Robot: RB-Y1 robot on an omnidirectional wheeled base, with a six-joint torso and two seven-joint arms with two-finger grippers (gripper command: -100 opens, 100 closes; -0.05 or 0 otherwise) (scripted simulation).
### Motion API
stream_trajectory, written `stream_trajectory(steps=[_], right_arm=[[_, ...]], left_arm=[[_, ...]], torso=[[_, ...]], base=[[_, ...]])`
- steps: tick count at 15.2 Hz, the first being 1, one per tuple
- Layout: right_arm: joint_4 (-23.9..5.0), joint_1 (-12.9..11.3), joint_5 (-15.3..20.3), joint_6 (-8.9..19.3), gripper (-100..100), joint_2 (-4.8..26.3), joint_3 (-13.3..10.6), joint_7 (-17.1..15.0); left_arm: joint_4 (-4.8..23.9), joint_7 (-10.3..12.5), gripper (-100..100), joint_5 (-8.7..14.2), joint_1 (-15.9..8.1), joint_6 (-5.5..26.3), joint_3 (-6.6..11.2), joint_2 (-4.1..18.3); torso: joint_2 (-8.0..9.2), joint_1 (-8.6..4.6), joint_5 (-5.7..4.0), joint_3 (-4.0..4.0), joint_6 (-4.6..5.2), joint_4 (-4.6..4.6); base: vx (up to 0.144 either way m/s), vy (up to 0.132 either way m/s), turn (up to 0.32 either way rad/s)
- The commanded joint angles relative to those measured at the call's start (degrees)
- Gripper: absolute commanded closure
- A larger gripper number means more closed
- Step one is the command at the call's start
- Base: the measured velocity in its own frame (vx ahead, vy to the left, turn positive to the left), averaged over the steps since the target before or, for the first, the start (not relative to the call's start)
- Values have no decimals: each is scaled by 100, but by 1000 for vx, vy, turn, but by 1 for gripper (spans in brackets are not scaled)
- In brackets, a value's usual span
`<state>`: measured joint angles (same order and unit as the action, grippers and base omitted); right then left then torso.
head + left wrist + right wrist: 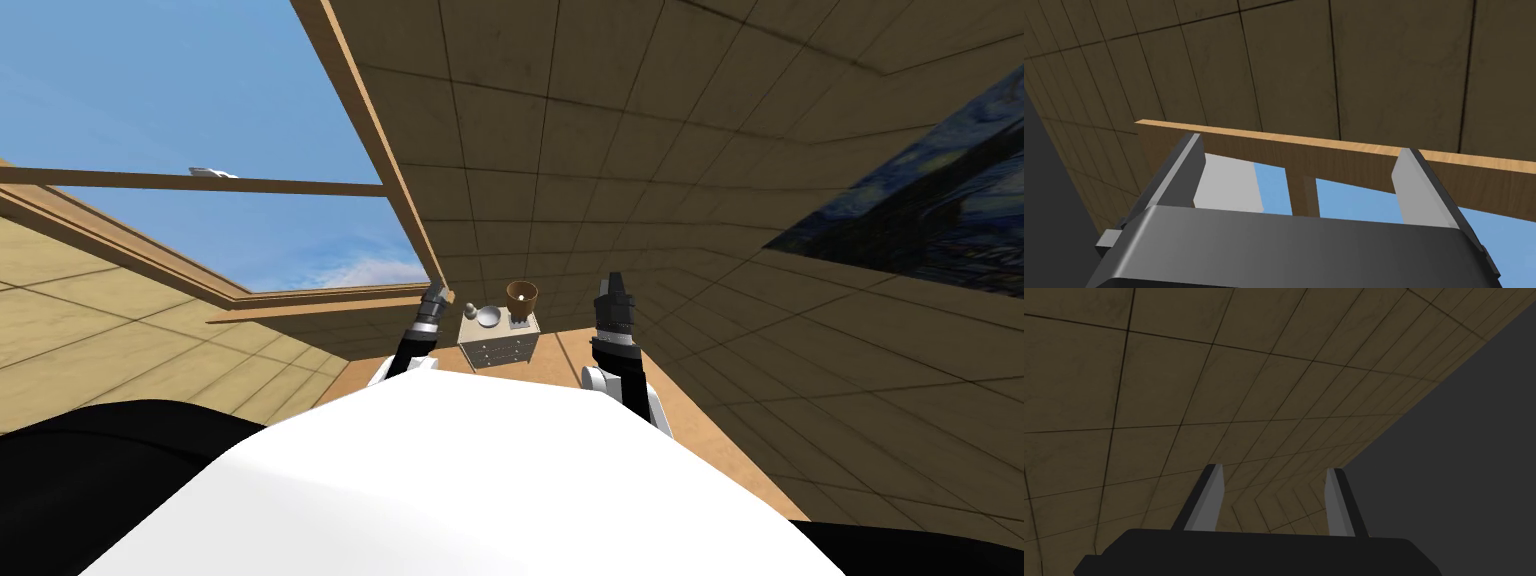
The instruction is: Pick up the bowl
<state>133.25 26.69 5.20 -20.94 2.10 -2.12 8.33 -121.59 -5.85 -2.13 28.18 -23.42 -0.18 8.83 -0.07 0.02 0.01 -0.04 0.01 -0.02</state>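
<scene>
Sitting on dresser (497, 352), bowl (489, 317), left pincer (1300, 145), right pincer (1276, 469) spread

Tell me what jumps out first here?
The big window of blue sky on the left, and a dark swirling painting on the right. Ahead, between the left gripper and right gripper, both open, stands a small dresser with a pale bowl and a brown lamp on top.
</scene>
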Motion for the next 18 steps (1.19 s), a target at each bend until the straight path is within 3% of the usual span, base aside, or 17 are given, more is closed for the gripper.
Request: stream_trajectory(steps=[1, 7, 8, 9, 14, 16, 17, 18], right_arm=[[0, 0, 0, 0, 0, 0, 0, 0], [0, 0, 0, 0, 0, 0, 0, 0], [0, 0, 0, 0, 0, 0, 0, 0], [0, 0, 0, 0, 0, 0, 0, 0], [0, 0, 0, 0, 0, 0, 0, 0], [0, 0, 0, 0, 0, 0, 0, 0], [0, 0, 0, 0, 0, 0, 0, 0], [0, 0, 0, 0, 0, 0, 0, 0]], left_arm=[[172, -57, -100, 3, -108, 243, -32, 166], [658, -138, -100, 58, -430, 803, -25, 467], [843, -168, -100, 79, -552, 1015, -22, 548], [843, -168, -100, 79, -552, 1015, -22, 548], [1387, -269, -100, 150, -955, 1645, -16, 738], [1452, -269, -100, 150, -955, 1716, -16, 738], [1669, -305, -100, 175, -1100, 1938, -14, 785], [1669, -305, -100, 175, -1100, 1967, -14, 785]], torso=[[0, 0, 0, 0, 0, 0], [-1, -1, 0, -1, 0, 0], [-1, -2, 0, -1, 0, 0], [-2, -2, 0, -1, 0, 0], [-2, -3, -1, -1, 0, -1], [-4, -3, -1, -2, 1, -1], [-2, -3, -1, -1, 0, 0], [-2, -2, -1, -1, 0, 0]], base=[[11, -5, -31], [12, -5, -35], [14, -6, -38], [13, -5, -35], [14, -6, -41], [12, -4, -29], [10, -4, -34], [11, -3, -37]])
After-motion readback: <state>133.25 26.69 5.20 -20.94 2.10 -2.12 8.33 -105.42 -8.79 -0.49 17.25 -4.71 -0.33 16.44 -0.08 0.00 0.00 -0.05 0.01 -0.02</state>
